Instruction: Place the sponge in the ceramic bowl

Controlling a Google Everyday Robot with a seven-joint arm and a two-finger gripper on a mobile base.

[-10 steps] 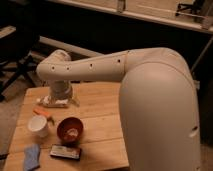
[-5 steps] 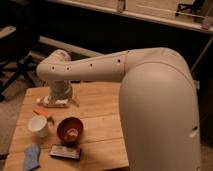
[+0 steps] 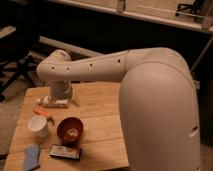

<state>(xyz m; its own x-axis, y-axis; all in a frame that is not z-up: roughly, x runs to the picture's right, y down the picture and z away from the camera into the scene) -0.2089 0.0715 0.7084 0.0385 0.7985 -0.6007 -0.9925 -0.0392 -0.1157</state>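
The light-blue sponge [image 3: 32, 155] lies flat at the table's front left corner. The reddish-brown ceramic bowl [image 3: 70, 130] stands to its upper right, beside the white cup. My gripper [image 3: 54, 102] hangs over the back left of the table, behind the cup and well away from the sponge. The big white arm reaches across from the right and hides the table's right side.
A white cup [image 3: 39, 126] stands left of the bowl. A flat dark packet with a red mark [image 3: 65, 152] lies in front of the bowl. A small orange item [image 3: 44, 112] lies behind the cup. The wooden table [image 3: 100, 115] ends at left; a dark chair stands beyond.
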